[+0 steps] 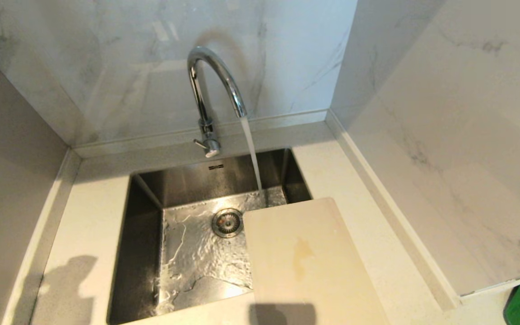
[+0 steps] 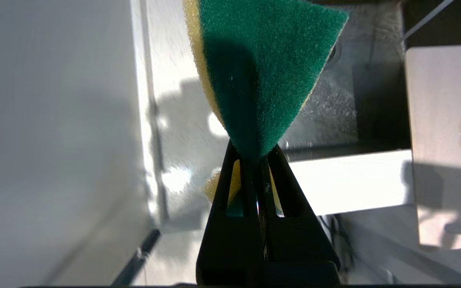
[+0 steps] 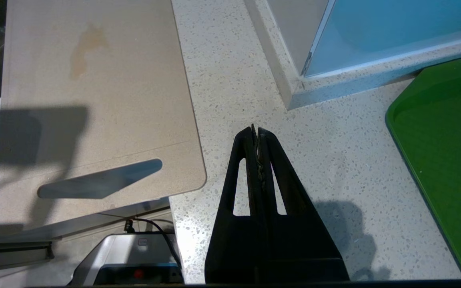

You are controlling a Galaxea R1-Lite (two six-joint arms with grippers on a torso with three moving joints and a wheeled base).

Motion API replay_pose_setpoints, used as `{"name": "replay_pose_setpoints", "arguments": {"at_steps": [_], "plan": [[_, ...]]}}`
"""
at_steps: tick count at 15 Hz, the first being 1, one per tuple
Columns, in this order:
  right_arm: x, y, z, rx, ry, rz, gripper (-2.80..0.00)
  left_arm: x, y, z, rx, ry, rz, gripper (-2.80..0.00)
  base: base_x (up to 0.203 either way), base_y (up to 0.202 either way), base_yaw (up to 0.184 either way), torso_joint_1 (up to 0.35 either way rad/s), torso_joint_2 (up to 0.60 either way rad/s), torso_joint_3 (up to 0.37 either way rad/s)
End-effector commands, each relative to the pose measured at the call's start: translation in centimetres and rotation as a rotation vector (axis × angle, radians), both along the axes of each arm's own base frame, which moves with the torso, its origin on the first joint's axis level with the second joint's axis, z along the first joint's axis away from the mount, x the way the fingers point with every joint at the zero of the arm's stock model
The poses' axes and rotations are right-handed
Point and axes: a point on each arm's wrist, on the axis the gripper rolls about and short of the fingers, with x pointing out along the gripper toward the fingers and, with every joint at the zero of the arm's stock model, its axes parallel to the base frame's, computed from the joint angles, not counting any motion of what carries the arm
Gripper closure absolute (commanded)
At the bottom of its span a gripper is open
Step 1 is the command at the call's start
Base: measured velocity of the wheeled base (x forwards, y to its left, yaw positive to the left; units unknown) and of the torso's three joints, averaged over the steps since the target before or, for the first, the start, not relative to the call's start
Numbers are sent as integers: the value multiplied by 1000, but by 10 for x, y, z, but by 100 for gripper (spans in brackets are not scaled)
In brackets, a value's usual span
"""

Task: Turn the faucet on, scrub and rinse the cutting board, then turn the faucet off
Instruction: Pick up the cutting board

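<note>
white speckled stone counter [image 1: 84, 216] in a marble-walled corner, with a square stainless steel sink [image 1: 147, 234] sunk into it. the large cream-white rectangular plastic cutting board [image 1: 305, 262] lay across the sink's right side, far end overhanging the basin near the drain [image 1: 227, 222], near end with the slot handle [image 3: 98, 182] sticking out past the counter's front edge toward the robot. a faint orange-brown stain [image 1: 302, 255] sat mid-board. the tall chrome gooseneck faucet [image 1: 210, 90] was already running; the stream [image 1: 252, 153] landed on the basin floor just past the board's far edge, not on the board. a stubby lever [image 1: 206, 145] stuck out at its base.

left gripper [image 2: 254, 154] was out of the head view, clamped tight on a green-and-yellow scouring sponge [image 2: 262, 72], green pad facing the wrist camera, hanging over the counter to the left of the sink, well apart from the board. right gripper [image 3: 257, 134] was pinched closed and empty, parked over the counter between the board's near end and a green tray [image 3: 446, 160].

step in hand looked like the scrub. my read: bring the sponge across to the stain with the green face flat on the board, press lightly since the far end was unsupported and could tip, and stroke along the board's length. board probably needed nudging under the stream for the rinse.
</note>
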Motion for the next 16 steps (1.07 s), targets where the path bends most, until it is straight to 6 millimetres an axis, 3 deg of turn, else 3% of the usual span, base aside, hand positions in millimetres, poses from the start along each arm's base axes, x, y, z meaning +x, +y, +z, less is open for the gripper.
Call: {"name": "replay_pose_setpoints", "arguments": {"at_steps": [1,7,10,13,16], "plan": [[0,0,0,0,2,0,0,-45,-1,0,21,-149,2,0,0,0,0,0,0,0],[0,0,0,0,1,1,0,-112,-1,-19,27,-345,-18,0,0,0,0,0,0,0],[0,0,0,0,2,0,0,-139,-2,-42,71,-426,-31,0,0,0,0,0,0,0],[0,0,0,0,2,0,0,-148,-2,-74,123,-442,-46,0,0,0,0,0,0,0],[0,0,0,0,0,1,0,-140,-1,-110,138,-395,-54,0,0,0,0,0,0,0]]}}
